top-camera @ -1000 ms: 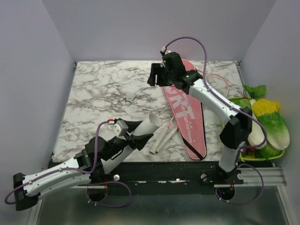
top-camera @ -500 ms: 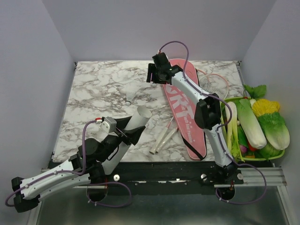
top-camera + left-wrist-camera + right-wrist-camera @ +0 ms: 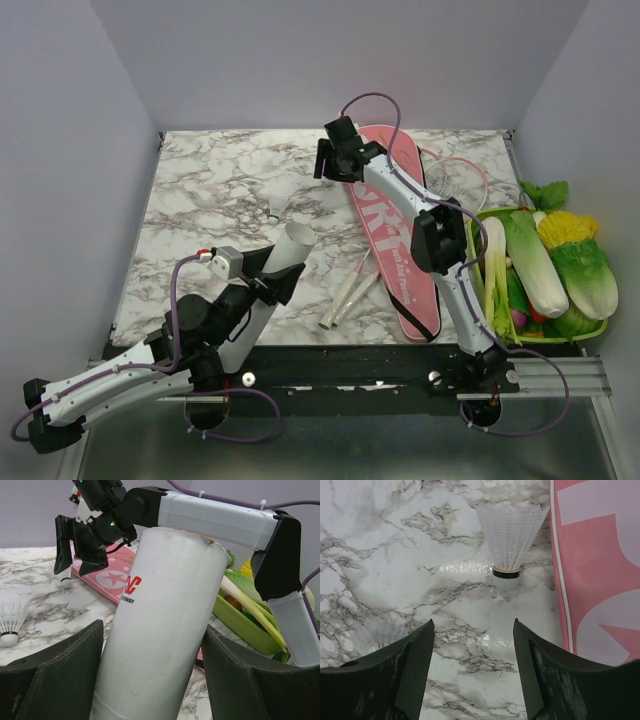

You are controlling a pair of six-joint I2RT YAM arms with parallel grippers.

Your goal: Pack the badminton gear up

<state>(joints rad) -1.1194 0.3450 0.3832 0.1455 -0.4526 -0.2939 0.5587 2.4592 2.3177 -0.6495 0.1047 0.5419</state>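
Observation:
My left gripper (image 3: 270, 274) (image 3: 152, 628) is shut on the white tube (image 3: 285, 255) (image 3: 160, 630), holding it tilted up off the table with its open end toward the far side. The pink bag (image 3: 398, 245) (image 3: 600, 570) lies flat on the marble, lettering up. Two racket handles (image 3: 347, 290) lie beside it, and a racket head (image 3: 455, 180) shows behind the bag. My right gripper (image 3: 330, 163) (image 3: 472, 622) is open and empty, pointing down at the far end just left of the bag. A white shuttlecock (image 3: 509, 545) lies ahead of its fingers.
Another shuttlecock (image 3: 275, 213) (image 3: 382, 632) sits mid-table. A green tray (image 3: 560, 335) (image 3: 245, 625) of toy vegetables stands at the right edge. Grey walls close in the left, far and right sides.
My left gripper has raised the tube steeper and drawn it back toward the left. The right arm has come down, its gripper now lower over the table at the far end.

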